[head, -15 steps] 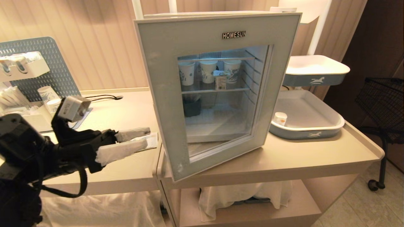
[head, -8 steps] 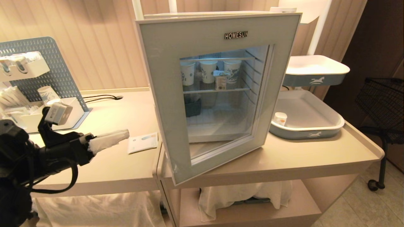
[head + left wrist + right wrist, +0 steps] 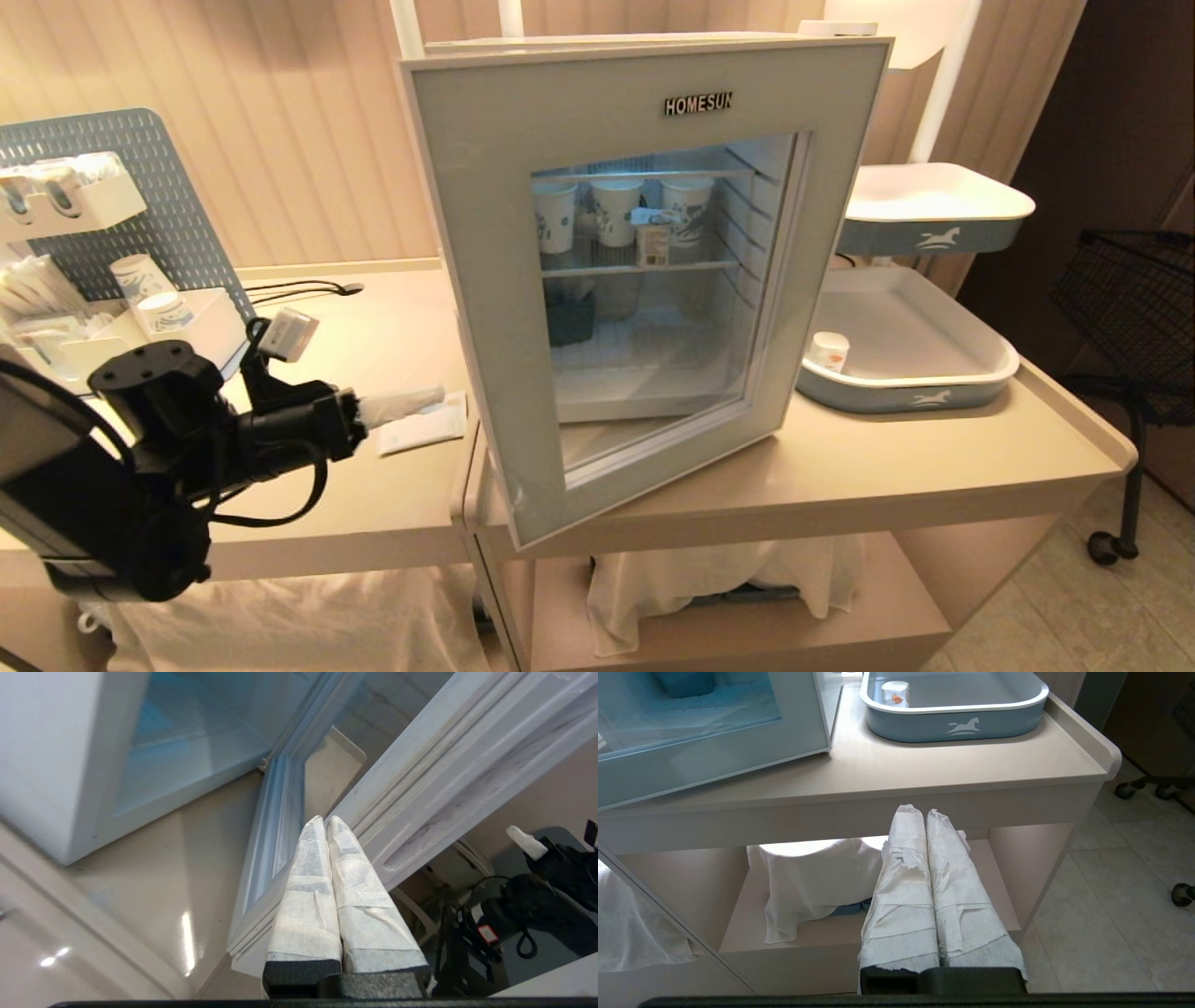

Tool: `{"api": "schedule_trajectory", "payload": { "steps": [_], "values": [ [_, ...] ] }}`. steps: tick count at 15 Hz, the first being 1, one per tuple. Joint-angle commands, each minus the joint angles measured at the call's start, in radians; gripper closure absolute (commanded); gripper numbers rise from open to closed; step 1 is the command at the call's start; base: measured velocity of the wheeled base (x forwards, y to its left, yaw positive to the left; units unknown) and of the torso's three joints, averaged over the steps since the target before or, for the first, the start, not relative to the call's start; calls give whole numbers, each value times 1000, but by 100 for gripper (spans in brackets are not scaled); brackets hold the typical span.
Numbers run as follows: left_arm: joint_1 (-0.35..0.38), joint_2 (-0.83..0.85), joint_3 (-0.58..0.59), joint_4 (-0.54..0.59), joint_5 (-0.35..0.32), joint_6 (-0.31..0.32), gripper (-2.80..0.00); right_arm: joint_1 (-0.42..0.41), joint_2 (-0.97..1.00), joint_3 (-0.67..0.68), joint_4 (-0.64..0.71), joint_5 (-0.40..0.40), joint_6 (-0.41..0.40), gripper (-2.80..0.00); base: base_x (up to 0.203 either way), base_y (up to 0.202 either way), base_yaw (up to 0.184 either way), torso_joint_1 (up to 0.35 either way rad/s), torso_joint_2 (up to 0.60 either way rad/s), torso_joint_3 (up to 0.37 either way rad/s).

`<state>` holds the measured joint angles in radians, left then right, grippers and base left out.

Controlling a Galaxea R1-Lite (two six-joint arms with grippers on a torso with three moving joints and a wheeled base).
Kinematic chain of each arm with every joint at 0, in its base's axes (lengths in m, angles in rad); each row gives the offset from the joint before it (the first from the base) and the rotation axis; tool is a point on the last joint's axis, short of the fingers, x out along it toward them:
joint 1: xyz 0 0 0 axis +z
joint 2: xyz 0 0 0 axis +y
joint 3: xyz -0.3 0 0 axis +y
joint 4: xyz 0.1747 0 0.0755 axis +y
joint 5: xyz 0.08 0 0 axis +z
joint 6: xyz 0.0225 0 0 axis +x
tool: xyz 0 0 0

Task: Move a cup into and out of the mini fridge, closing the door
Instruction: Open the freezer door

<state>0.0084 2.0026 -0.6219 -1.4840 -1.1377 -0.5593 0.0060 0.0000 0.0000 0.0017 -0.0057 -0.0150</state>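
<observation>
Pale ribbed wall panels stand behind two beige tables set side by side. On the right table (image 3: 934, 467) stands the fridge (image 3: 616, 42), its door (image 3: 485, 280) swung partly open toward the camera, free edge at the left and hinge at the right. Through the glass, three tall paper cups (image 3: 616, 210) stand in a row on the middle shelf, with a small carton (image 3: 652, 238) just in front of them. A dark container (image 3: 568, 317) sits lower down.

Right of the fridge lies a blue-and-white tray (image 3: 915, 397), and the cup (image 3: 827, 351) stands inside it near its left wall, upright. A second, higher tray (image 3: 934, 233) sits behind it. White cloth (image 3: 709, 579) is bunched on the shelf under the table.

The left claw (image 3: 425, 399) reaches level over the left table (image 3: 355, 504), its paper-wrapped fingers (image 3: 322, 877) pressed together with nothing between them, pointing at the door's free edge. In the left wrist view the tips lie close to the door's white inner frame, in the gap between door and fridge body; I cannot tell whether they touch. A flat white packet (image 3: 422, 431) lies on the table just under the claw. A blue pegboard (image 3: 140, 187) with cups and supplies stands at the far left.

The right claw (image 3: 923, 812) is out of the head view; its wrist view shows it hanging below the table's front edge, fingers clenched together and empty.
</observation>
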Motion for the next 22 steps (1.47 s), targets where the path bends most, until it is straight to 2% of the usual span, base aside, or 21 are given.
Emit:
{"api": "schedule_trajectory", "payload": {
  "steps": [1,5,12,14,16,18,19,21,22],
  "values": [
    [-75,64,-28,-10,-7,-4,0,0,2,0,0,0,0,0,0,0,0,0,0,0],
    [-163,89,-27,-19,-7,-4,0,0,2,0,0,0,0,0,0,0,0,0,0,0],
    [-246,-40,104,-46,-7,-2,0,0,2,-2,0,0,-2,0,0,0,0,0,0,0],
    [-330,-114,140,-46,-8,-5,0,0,2,-2,0,0,0,0,0,0,0,0,0,0],
    [-459,-157,153,-46,-5,-11,0,0,2,-1,0,0,0,0,0,0,0,0,0,0],
    [-593,-153,125,-32,-3,-20,0,0,2,-2,0,0,4,0,0,0,0,0,0,0],
    [-646,-126,75,-6,6,-28,0,0,2,-1,0,0,10,0,0,0,0,0,0,0],
    [-718,-63,-2,52,66,-34,0,0,2,0,0,0,10,0,0,0,0,0,0,0],
    [-728,-58,-5,64,79,-37,0,0,2,0,0,0,10,0,0,0,0,0,0,0]
  ]
}}
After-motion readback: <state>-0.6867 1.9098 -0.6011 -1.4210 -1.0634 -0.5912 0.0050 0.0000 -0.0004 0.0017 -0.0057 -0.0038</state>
